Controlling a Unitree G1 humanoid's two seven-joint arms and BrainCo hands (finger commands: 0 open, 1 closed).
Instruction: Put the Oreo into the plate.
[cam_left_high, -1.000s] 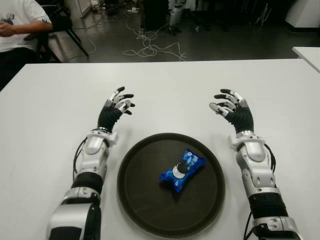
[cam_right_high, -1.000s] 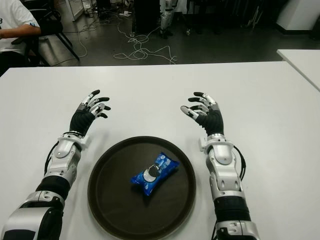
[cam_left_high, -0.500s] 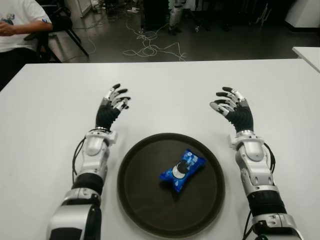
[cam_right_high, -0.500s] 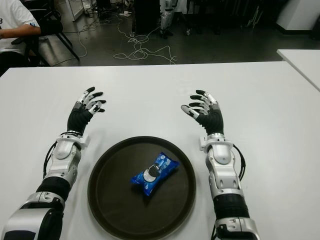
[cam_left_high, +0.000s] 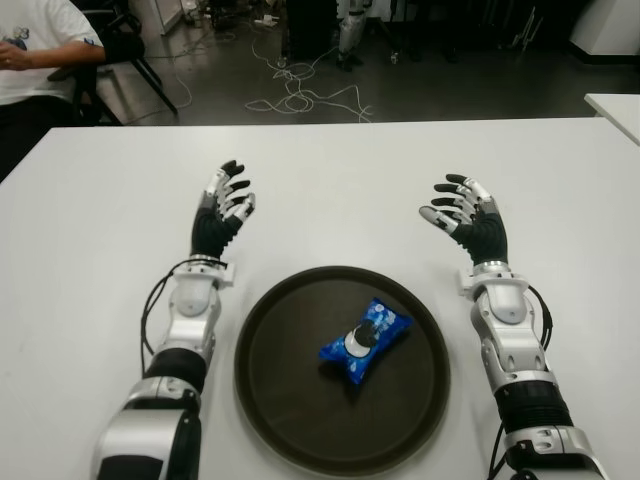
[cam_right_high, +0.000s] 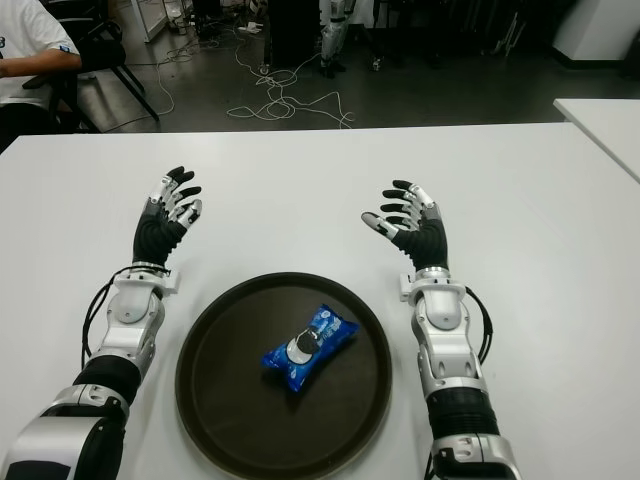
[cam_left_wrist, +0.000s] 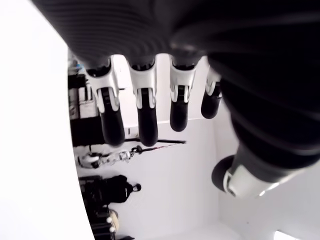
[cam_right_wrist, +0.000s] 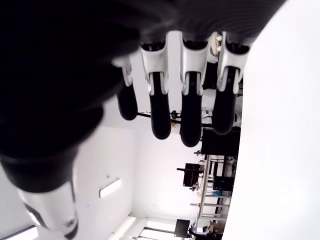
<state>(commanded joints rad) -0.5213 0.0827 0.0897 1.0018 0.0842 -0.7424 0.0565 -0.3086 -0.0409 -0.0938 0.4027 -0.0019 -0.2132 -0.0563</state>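
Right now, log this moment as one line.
Oreo pack: lying in plate | left hand: open, left of plate | right hand: open, right of plate | table

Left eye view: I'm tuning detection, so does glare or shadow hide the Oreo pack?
Left eye view: the Oreo pack is evenly lit and readable on the dark plate, casting only a small shadow. Wrist views: each hand's fingers are dark against a bright white background.

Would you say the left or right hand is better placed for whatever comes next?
Neither clearly: the Oreo already lies in the plate. Left hand and right hand are both open and empty, one beyond each side of it.
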